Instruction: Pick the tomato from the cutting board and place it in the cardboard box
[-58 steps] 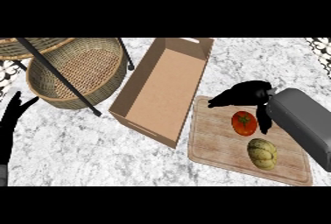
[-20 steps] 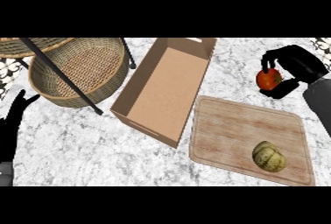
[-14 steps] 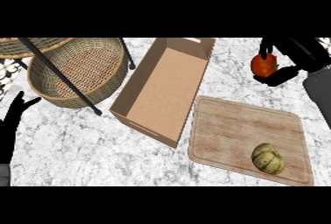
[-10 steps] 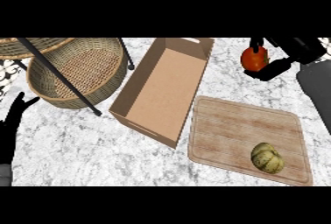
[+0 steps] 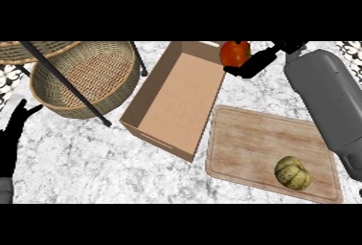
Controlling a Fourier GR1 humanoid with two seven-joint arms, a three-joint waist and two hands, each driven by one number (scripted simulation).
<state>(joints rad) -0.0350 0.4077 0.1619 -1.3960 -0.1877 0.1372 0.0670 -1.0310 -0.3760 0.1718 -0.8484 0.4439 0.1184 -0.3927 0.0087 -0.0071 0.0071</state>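
The red tomato (image 5: 234, 52) is lifted off the wooden cutting board (image 5: 254, 143) and hangs at the far right edge of the open cardboard box (image 5: 178, 98). My right hand (image 5: 260, 60) is shut on the tomato, its fingers curled round it from the right, with the grey forearm stretching down the right side. Much of the hand is cut off by the view's top. My left hand (image 5: 14, 136) rests open at the left edge, fingers up.
A greenish-yellow lumpy vegetable (image 5: 293, 172) lies on the board's near right part. A wicker basket (image 5: 83, 76) with dark rod legs stands left of the box. Another woven rim (image 5: 28, 50) shows at the top left. Marble counter surrounds everything.
My right hand closed on the tomato on the board, lifted it and carried it away and leftward to the box's far right edge. The left hand stayed still.
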